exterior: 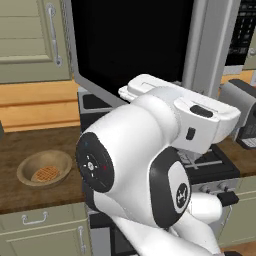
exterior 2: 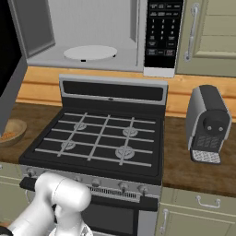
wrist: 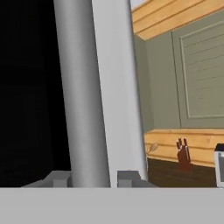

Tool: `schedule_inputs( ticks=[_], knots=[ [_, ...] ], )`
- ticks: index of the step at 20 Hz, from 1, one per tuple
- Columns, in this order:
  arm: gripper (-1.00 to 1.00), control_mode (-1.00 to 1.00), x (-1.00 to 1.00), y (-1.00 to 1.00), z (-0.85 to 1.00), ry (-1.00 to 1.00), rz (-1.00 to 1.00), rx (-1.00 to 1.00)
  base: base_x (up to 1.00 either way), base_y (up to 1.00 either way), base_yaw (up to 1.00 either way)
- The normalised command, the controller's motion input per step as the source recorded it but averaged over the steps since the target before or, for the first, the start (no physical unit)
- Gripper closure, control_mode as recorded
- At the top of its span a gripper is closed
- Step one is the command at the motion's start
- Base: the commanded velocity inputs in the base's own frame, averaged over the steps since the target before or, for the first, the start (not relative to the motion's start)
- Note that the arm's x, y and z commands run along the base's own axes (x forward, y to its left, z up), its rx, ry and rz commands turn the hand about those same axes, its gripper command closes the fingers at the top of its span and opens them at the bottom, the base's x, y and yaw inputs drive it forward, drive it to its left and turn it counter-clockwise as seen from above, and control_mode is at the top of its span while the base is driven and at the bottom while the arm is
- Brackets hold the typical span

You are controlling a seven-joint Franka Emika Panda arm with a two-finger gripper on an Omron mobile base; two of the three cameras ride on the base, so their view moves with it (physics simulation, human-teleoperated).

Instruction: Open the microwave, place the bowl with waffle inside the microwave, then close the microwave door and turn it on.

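Observation:
The microwave [exterior 2: 92, 27] hangs open above the stove, showing its grey interior, white turntable [exterior 2: 90, 52] and dark keypad [exterior 2: 163, 32]. The microwave door [exterior: 130, 40] is swung far out toward me, its black glass facing the left base view. Its vertical silver bar handle [wrist: 89, 96] stands between my fingertips [wrist: 59, 179]. My gripper [wrist: 92, 178] straddles the bar, open, with a slight gap on one side. The tan wooden bowl [exterior: 44, 167] sits on the counter to the left of the stove, with the orange-brown waffle [exterior: 46, 173] in it. The bowl's edge [exterior 2: 11, 131] also peeks out below the door.
A black gas stove [exterior 2: 101, 138] lies directly under the microwave. A small grey appliance [exterior 2: 209, 122] stands on the wooden counter [exterior 2: 193, 166] to the right. Beige cabinets [exterior: 30, 40] flank the microwave. My own arm [exterior: 135, 160] blocks much of the left base view.

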Motion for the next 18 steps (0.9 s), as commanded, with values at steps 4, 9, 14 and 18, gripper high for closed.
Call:
schedule_inputs(
  ticks=[4,9,14,18],
  knots=[
    [-1.0,-1.0,0.0,0.13,-0.44,-0.02,-0.04,0.03,0.0,0.0,0.0],
    [-1.0,-1.0,0.05,0.0,-0.35,0.0,0.0,0.01,0.0,0.0,0.0],
    [-1.0,-1.0,-0.01,0.04,-0.37,0.01,0.0,0.0,0.0,0.0,0.0],
    [-1.0,-1.0,-0.31,0.08,-0.17,0.08,0.0,0.01,0.0,0.0,0.0]
  ],
)
